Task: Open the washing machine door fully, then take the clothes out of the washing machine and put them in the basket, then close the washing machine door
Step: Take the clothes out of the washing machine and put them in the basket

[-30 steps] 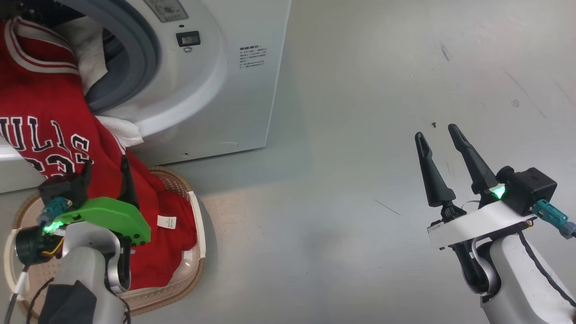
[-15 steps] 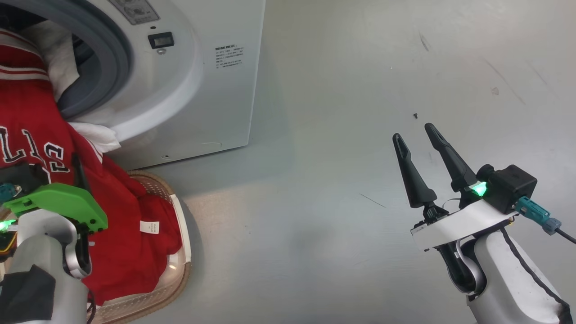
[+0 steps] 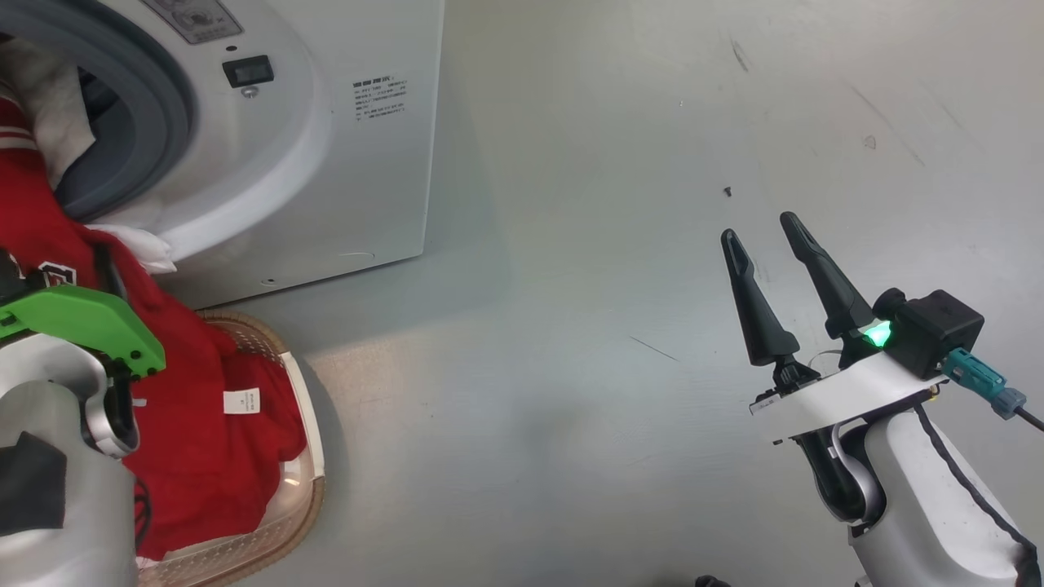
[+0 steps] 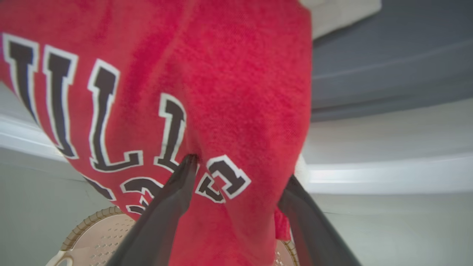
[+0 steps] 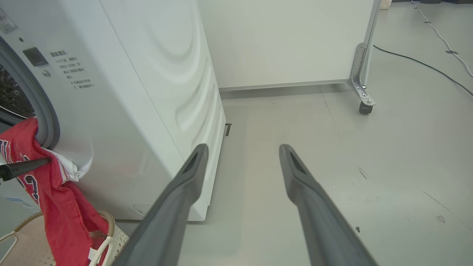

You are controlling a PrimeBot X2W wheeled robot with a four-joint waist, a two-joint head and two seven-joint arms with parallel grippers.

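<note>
**A:** The left gripper (image 4: 241,169): what state?
**B:** Spread wide and clamped on nothing. The jersey (image 4: 240,74) hangs between its two fingers. One tip dents the cloth by the lettering, the other stands at the cloth's edge.

**A:** And the right gripper (image 3: 758,227)?
**B:** Also wide and empty, raised over bare floor (image 3: 571,424), well apart from the washer (image 3: 367,187).

**A:** The step in hand?
**B:** From where I stand, getting the jersey fully out and into the basket (image 3: 318,489). To do it well, close on a thick fold rather than a single layer, high enough that the pull frees the part hooked over the gasket (image 3: 175,114). Draw it outward and down, then let go only above the basket's middle, so nothing drapes over the rim. The white cloth (image 3: 49,122) at the mouth may drag out with it and drop on the floor, so it probably needs its own pick.

**A:** Where does the jersey lie?
**B:** Half out. The upper part hangs from the washer mouth and the lower part is heaped in the basket, which sits on the floor just before the washer.

**A:** Its look?
**B:** Red knit, limp, with black letters edged in white and a small white tag (image 3: 238,401). It will likely fold and slide rather than hold its shape.
</note>
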